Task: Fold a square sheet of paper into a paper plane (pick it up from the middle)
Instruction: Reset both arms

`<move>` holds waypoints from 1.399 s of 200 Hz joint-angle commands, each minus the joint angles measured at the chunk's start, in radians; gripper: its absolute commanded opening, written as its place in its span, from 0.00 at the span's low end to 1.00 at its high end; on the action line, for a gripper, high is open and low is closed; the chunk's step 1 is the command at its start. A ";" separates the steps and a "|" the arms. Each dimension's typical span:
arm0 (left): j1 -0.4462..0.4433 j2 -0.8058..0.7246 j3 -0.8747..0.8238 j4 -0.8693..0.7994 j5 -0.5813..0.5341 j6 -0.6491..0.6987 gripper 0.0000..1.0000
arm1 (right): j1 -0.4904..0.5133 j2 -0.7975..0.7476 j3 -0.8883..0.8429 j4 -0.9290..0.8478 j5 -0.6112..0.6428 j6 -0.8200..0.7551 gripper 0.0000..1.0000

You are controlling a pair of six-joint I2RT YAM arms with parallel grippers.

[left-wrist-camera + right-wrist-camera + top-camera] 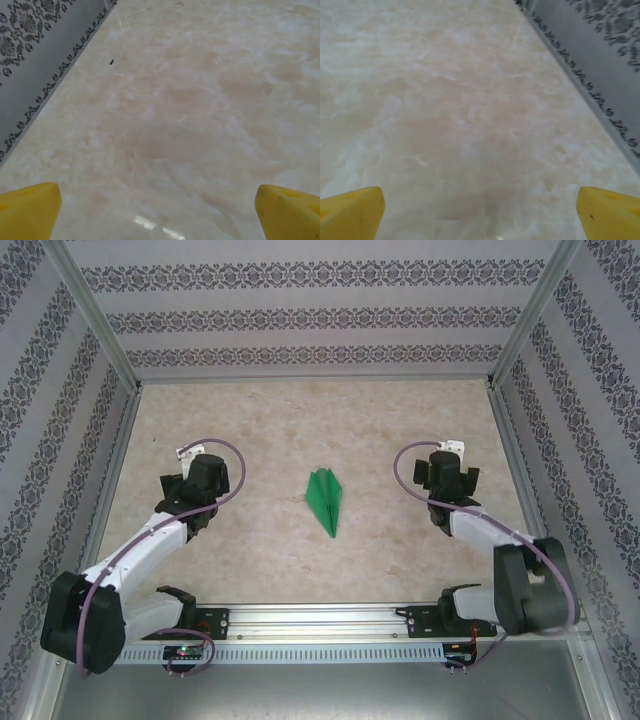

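Note:
A green paper plane (326, 498) lies flat on the middle of the marbled table, its pointed end toward the near edge. It is the square sheet of paper in folded form. My left gripper (196, 465) hovers well to its left. My right gripper (446, 462) hovers well to its right. Neither touches the plane. In the left wrist view the left gripper (160, 210) is open, its yellow fingertips (29, 207) wide apart over bare table. In the right wrist view the right gripper (480, 210) is open too, yellow fingertips (610, 210) spread with nothing between them.
Patterned walls (300, 310) enclose the table at the back and both sides. The left wall's base (45, 65) runs close beside the left gripper, the right wall's base (590, 65) beside the right one. An aluminium rail (320, 620) with the arm bases crosses the near edge.

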 commanded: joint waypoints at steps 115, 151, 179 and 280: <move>0.105 0.257 -0.133 0.777 0.135 0.348 1.00 | -0.166 0.173 -0.127 0.672 -0.355 -0.048 0.98; 0.137 0.307 -0.117 0.814 0.218 0.360 1.00 | -0.145 0.176 -0.121 0.662 -0.296 -0.057 0.98; 0.149 0.388 -0.186 1.013 0.266 0.374 1.00 | -0.103 0.172 -0.142 0.701 -0.092 -0.036 0.98; 0.237 0.415 -0.239 1.092 0.461 0.327 1.00 | -0.107 0.173 -0.143 0.705 -0.101 -0.033 0.98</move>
